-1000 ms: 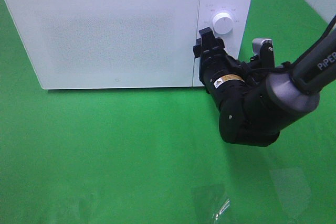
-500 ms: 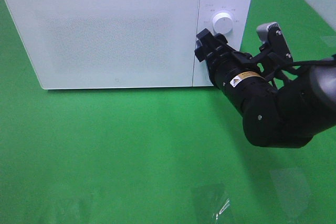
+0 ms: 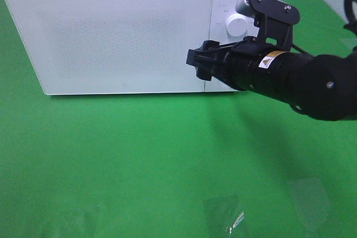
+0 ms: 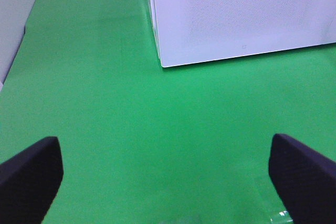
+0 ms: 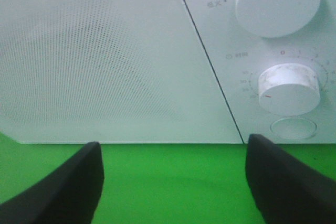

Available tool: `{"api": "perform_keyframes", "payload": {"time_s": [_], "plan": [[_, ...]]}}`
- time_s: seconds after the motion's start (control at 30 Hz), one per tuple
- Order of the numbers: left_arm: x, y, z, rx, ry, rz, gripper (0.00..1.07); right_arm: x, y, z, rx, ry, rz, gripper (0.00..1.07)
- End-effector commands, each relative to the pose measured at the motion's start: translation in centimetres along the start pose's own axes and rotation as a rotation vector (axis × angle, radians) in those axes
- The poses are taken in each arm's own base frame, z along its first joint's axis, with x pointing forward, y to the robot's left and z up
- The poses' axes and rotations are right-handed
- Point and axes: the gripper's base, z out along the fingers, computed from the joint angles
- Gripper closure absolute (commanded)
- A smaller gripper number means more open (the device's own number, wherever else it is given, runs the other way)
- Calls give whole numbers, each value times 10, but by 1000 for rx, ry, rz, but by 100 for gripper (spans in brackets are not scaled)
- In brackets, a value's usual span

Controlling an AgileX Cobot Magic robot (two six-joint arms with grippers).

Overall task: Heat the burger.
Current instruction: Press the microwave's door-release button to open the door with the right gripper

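Observation:
No burger shows in any view. The white microwave stands at the back of the green table with its door shut, and its speckled window shows nothing of the inside. My right gripper hovers open just in front of the door's right edge, beside the control panel. In the right wrist view its two dark fingers frame the door seam, with nothing between them. My left gripper is open over bare green cloth, short of the microwave's corner. It holds nothing.
The panel carries an upper knob, a lower knob and a round button. Scraps of clear plastic lie on the green cloth near the front edge. A pale wall borders the table beside the left arm.
My right arm has swung round and its gripper has slid left, from in front of the knob panel to the door's right edge. The left gripper has not moved.

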Motion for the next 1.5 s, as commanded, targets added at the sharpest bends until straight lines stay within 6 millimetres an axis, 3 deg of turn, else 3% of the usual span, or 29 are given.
{"api": "perform_keyframes", "payload": {"time_s": [0.03,0.23,0.37,0.47,0.5,0.73,0.83,0.93,1.07,1.23,1.27,1.3,1.37,1.5], "plan": [[1,0,-2,-4,-22,-3,7,-10,-1,-9,-29,38,-96,35],[1,0,-2,-4,-22,-3,7,-24,-5,-34,-49,141,-178,35],[1,0,-2,-4,-22,-3,7,-34,-1,-67,-71,239,-250,36],[1,0,-2,-4,-22,-3,7,-36,0,-73,-73,249,-264,36],[1,0,-2,-4,-22,-3,7,-41,0,-87,-77,263,-287,36],[1,0,-2,-4,-22,-3,7,-48,-2,-125,-67,331,-342,36],[1,0,-2,-4,-22,-3,7,-49,-6,-152,-54,378,-364,36],[1,0,-2,-4,-22,-3,7,-51,-7,-165,-54,385,-365,36],[1,0,-2,-4,-22,-3,7,-51,-12,-199,-48,410,-371,36],[1,0,-2,-4,-22,-3,7,-50,-15,-217,-45,413,-369,36],[1,0,-2,-4,-22,-3,7,-50,-17,-230,-47,393,-364,36],[1,0,-2,-4,-22,-3,7,-50,-17,-230,-47,393,-364,36],[1,0,-2,-4,-22,-3,7,-51,-22,-257,-57,319,-364,36],[1,0,-2,-4,-22,-3,7,-50,-30,-277,-7,260,-323,36]]}}
